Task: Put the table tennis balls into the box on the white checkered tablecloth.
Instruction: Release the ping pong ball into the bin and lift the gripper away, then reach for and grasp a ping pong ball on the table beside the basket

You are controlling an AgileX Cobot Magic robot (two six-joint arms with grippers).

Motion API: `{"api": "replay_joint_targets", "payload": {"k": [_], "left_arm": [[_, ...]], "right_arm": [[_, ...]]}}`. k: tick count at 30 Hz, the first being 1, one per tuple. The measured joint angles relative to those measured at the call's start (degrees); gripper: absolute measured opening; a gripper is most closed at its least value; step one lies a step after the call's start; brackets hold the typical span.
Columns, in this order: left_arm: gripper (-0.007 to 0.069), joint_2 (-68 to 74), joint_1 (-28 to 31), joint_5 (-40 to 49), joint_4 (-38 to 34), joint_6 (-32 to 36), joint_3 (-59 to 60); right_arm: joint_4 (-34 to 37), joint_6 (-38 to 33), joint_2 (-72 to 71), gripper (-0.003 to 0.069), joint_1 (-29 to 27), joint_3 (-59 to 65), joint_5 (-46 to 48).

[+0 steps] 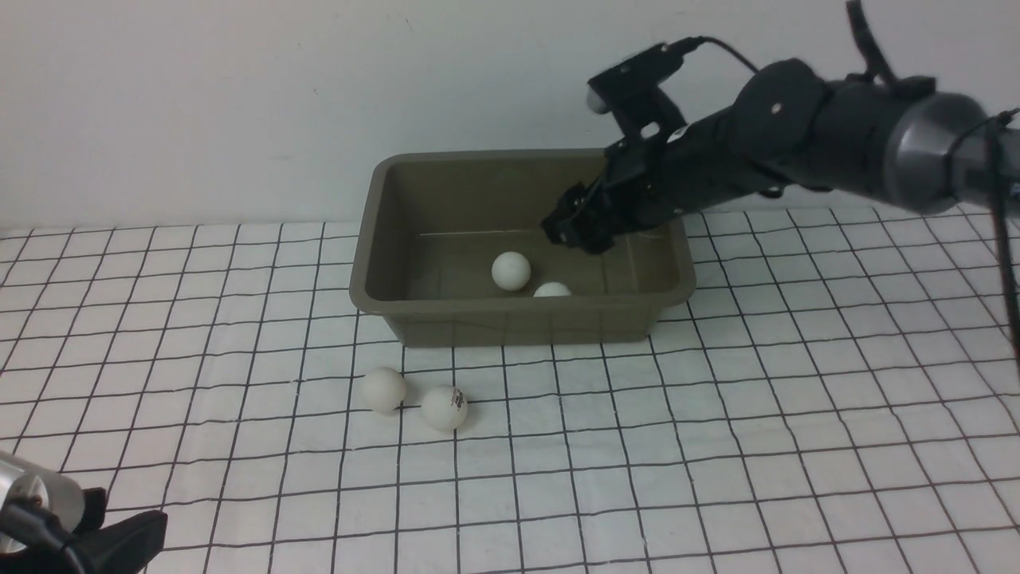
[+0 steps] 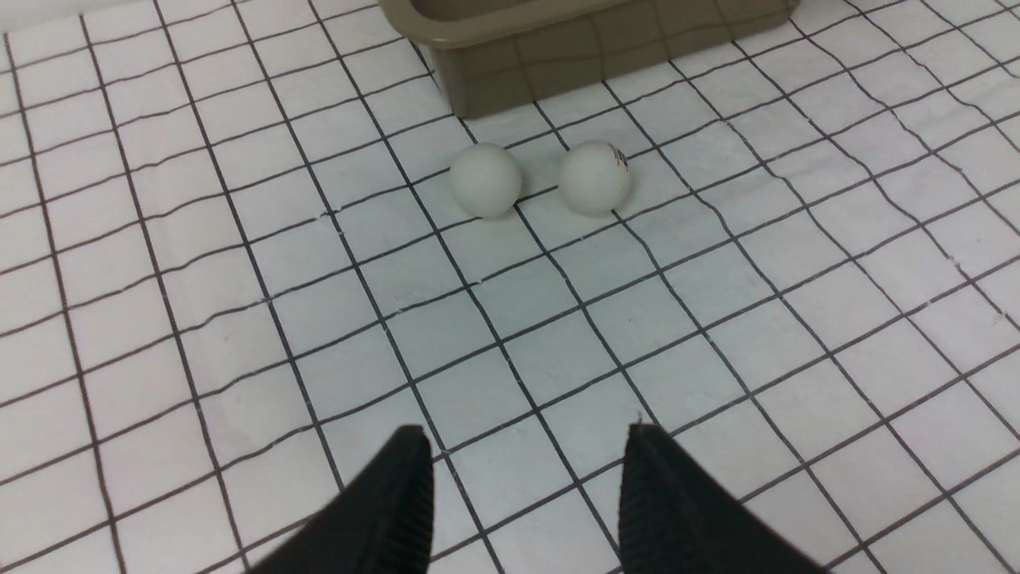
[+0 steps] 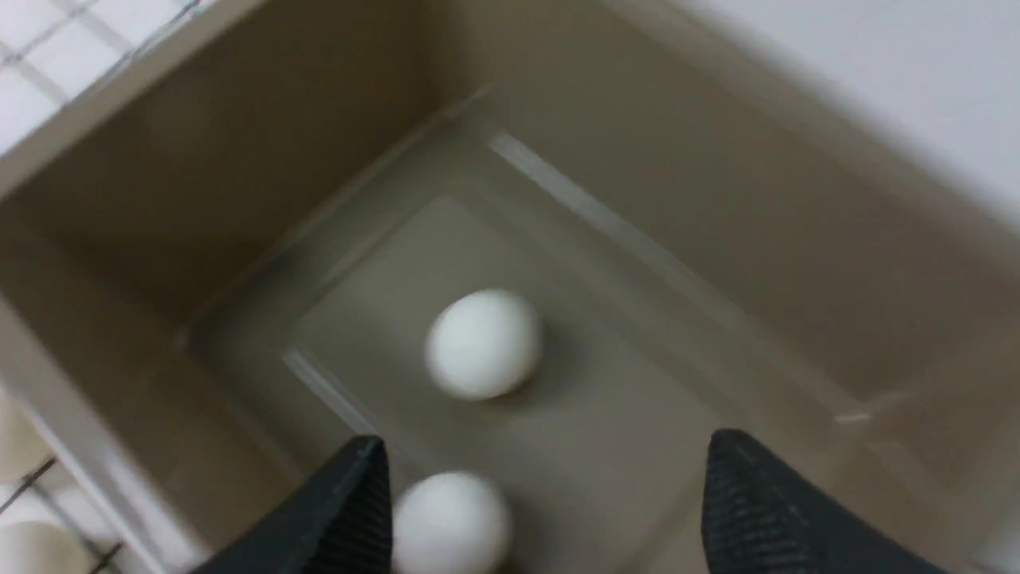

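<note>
The olive box [image 1: 382, 239] stands on the white checkered tablecloth [image 1: 717, 414]. Two white balls lie inside it: one [image 1: 511, 270] near the middle, one [image 1: 551, 289] half hidden by the near wall. Both show in the right wrist view, one [image 3: 483, 343] mid-floor and one [image 3: 450, 520] by a finger. My right gripper [image 1: 572, 227] hangs open and empty over the box interior [image 3: 677, 199]. Two more balls lie on the cloth before the box, a plain one [image 1: 383, 389] and one with a dark logo [image 1: 445, 407]. In the left wrist view they [image 2: 485, 180] [image 2: 594, 176] lie ahead of my open, empty left gripper [image 2: 526, 446].
A plain white wall [image 1: 239, 96] rises close behind the box. The left gripper is at the near left corner. The right arm [image 1: 837, 143] reaches in from the right, above the cloth.
</note>
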Motion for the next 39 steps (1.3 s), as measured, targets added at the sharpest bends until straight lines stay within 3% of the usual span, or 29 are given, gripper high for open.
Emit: {"api": "replay_joint_targets", "payload": {"k": [5, 9, 14, 24, 29, 35, 39], "left_arm": [[0.0300, 0.00, 0.00, 0.00, -2.14, 2.71, 0.00], [0.0300, 0.00, 0.00, 0.25, -4.92, 4.02, 0.00], [0.0300, 0.00, 0.00, 1.31, -4.96, 4.36, -0.02], [0.0300, 0.06, 0.00, 1.08, -6.24, 6.68, -0.02], [0.0300, 2.21, 0.00, 0.61, -14.12, 13.56, -0.02], [0.0300, 14.52, 0.00, -0.52, -26.83, 26.38, -0.84], [0.0300, 25.22, 0.00, -1.43, -27.52, 29.43, -3.01]], "right_arm": [[-6.03, 2.26, -14.84, 0.0477, -9.23, 0.06, 5.12], [-10.50, 5.46, -24.29, 0.0477, -13.08, 0.06, 12.27], [-16.10, 14.33, -34.85, 0.0477, -13.43, 1.91, 19.97], [-26.02, 22.15, -50.66, 0.0477, -13.43, 12.80, 23.40], [-27.87, 23.49, -58.69, 0.0477, -13.43, 22.82, 23.11], [-25.97, 23.60, -64.77, 0.0477, -13.43, 35.14, 19.93], [-25.06, 23.15, -66.27, 0.0477, -13.43, 39.12, 18.76]]}}
